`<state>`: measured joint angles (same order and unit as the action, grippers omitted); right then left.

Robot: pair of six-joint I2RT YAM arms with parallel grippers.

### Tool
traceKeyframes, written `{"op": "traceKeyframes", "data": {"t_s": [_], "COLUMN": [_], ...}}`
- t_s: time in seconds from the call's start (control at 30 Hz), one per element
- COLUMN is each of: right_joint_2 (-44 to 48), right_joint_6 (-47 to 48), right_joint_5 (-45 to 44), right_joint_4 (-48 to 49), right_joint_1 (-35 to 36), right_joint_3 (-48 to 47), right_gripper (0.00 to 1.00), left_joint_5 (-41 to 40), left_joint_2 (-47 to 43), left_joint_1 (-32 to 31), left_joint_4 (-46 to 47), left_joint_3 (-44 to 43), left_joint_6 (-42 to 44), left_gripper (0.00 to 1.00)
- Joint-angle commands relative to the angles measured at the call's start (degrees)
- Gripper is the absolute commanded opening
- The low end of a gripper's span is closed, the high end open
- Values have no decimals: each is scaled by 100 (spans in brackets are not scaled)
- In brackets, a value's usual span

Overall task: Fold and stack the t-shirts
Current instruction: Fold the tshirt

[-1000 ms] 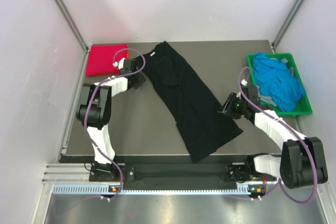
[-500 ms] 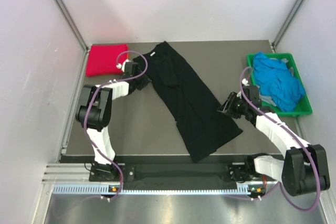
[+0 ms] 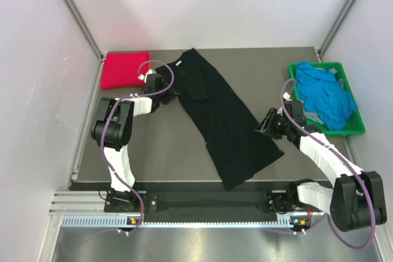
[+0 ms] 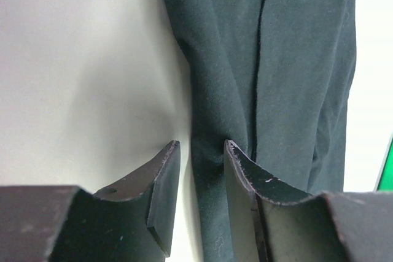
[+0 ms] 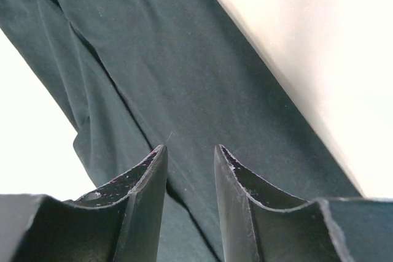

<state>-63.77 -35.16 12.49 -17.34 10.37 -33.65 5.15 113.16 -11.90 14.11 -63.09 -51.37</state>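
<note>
Black t-shirt [image 3: 221, 121] contact is the hardest thing to confirm at either gripper.

Left gripper [image 4: 201, 151]: the jaws stand a narrow gap apart with nothing clamped. The shirt's left edge runs under that gap, so one finger [image 4: 161, 176] is over bare table [image 4: 73, 59] and the other is over cloth. Whether the fingertips touch the cloth cannot be told.

Right gripper [image 5: 190, 154]: the jaws are likewise narrowly parted and empty. Both fingers are over cloth near the shirt's right edge, and contact again cannot be told.

In both wrist views the lower frame edge cuts off the finger bases, and the table is washed out almost to white. In the overhead view each gripper is small and dark against dark cloth, so the jaw gap is unreadable there.

The shirt lies flat on the table as a long diagonal band from far centre to near centre-right, broader at the near end. A small pale neck label [image 3: 178, 64] marks the far end, and lengthwise creases show close up.

The magenta-red t-shirt [image 3: 124, 69] lies folded at the far left corner. The bright blue t-shirts [image 3: 325, 96] are crumpled in the green crate [image 3: 359, 128] at far right, and their number cannot be counted.
</note>
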Motion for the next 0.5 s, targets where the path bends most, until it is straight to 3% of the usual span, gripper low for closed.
{"op": "traceKeyframes", "data": {"t_s": [0.0,0.1,0.27,0.47], "right_joint_2": [-39,-83,-127,-285], "right_joint_6": [26,0,9,-18], "right_joint_5": [-54,-54,-80,-89], "right_joint_4": [222,240,240,284], "right_joint_1": [62,62,62,79], "right_joint_3": [-98,-107,-177,-247], "right_gripper": [38,38,38,38], "left_joint_5": [13,4,-93,-339], "left_joint_2": [100,258,443,943], "left_joint_1": [-14,-23,-14,-5], "left_joint_4": [391,242,101,-329], "left_joint_3": [-45,-194,-493,-1214], "left_joint_6": [-30,-31,92,329], "left_gripper": [40,35,0,0]}}
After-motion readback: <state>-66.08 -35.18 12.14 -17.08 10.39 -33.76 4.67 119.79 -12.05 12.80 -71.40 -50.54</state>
